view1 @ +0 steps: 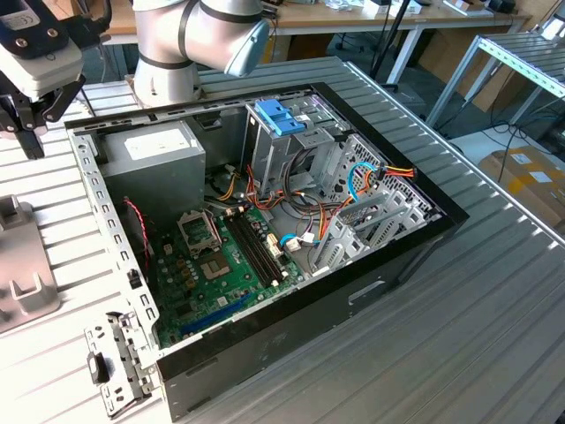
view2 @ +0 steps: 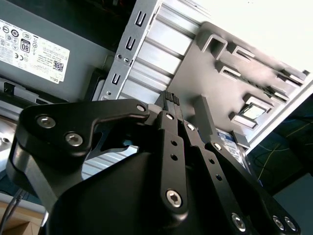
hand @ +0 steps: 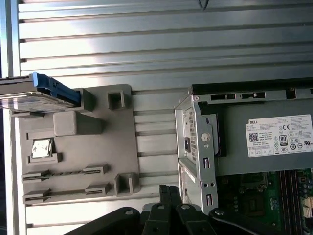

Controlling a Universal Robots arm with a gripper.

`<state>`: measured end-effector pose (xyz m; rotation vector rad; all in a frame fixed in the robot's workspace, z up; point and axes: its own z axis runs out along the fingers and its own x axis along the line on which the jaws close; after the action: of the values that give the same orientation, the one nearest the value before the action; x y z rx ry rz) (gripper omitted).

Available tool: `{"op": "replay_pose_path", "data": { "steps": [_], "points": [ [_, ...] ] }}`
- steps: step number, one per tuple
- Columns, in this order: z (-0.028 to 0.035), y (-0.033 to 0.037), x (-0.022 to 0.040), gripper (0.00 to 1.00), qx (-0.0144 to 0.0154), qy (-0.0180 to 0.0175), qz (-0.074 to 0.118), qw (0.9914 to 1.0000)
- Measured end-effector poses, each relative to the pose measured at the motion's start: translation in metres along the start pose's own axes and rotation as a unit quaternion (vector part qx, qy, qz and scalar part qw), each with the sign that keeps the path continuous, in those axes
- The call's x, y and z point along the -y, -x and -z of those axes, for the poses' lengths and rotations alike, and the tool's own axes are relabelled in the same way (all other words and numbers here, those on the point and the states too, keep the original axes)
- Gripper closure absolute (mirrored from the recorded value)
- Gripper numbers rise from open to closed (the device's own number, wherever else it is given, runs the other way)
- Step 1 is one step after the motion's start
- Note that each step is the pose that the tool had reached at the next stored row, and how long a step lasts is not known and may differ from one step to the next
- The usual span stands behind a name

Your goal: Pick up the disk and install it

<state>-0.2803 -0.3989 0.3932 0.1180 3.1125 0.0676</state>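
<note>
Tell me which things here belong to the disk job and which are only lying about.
For the job: the disk, on the grey holder plate; the gripper, shut; the open computer case.
Lying about: metal bracket; cardboard box.

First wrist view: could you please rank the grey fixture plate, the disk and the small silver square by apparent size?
1. grey fixture plate
2. disk, cut off by the picture's edge
3. small silver square

Bright even light, one blown-out corner
</note>
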Motion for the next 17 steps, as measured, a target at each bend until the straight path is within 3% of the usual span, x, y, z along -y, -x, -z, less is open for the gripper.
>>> {"op": "replay_pose_path", "data": {
  "steps": [17],
  "points": [
    [0.0004, -0.0129, 0.0010, 0.89, 0.0000, 0.0000, 0.000, 1.00000]
  ]
}}
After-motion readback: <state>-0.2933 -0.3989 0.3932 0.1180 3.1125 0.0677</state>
